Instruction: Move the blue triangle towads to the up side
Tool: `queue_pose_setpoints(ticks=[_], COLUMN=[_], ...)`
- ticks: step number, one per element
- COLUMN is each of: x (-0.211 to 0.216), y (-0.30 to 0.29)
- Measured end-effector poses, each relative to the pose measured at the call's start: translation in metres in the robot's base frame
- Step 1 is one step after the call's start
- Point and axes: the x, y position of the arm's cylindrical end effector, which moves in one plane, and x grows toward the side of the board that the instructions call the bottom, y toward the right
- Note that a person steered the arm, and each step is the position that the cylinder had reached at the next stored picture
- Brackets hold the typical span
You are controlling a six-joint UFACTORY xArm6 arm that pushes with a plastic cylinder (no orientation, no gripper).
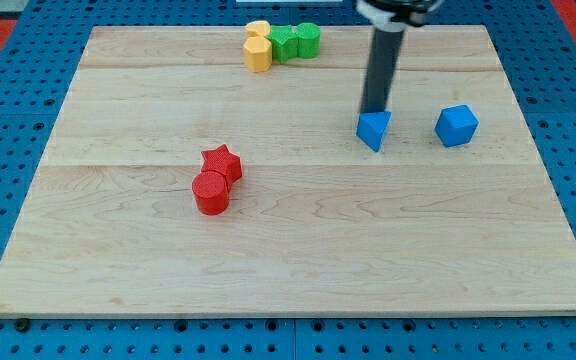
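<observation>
**A:** While there is only the one camera view to log, I'll go through it by clock face, with twelve at the view's top. My tip sits at the upper edge of the blue triangle, touching it or just short of it; I cannot tell which.

**B:** Jaw state for the record?

**A:** None to report. The arm ends in a plain dark rod, so nothing can stand apart, together, or clamped on anything. Entry: no jaws in view.

**B:** Where is the task's block?

**A:** Right of centre on the wooden board, in its upper half. A blue cube lies at three o'clock from it, near but apart. Well off toward seven or eight o'clock, a red star touches a red cylinder. Around eleven o'clock, at the board's top edge, two yellow blocks and two green blocks are clustered; shapes too small to call.

**B:** Judgement on the step?

**A:** The tip is on the wrong side. Pushing from twelve o'clock would drive the triangle downward. My reading: circle round the block without clipping it, preferably on the nine o'clock side to stay away from the cube, settle at six o'clock, then push straight toward twelve.

**B:** Risks?

**A:** A pointed face may let the block rotate or slip off the rod. Contact on its centre line, slow stroke. The lane above looks free.
</observation>
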Motion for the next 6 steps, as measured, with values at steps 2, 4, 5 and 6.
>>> queue_pose_setpoints(ticks=[2,4,5,6], x=[0.053,0.105,0.101,0.085], y=[0.044,0.068,0.021,-0.002])
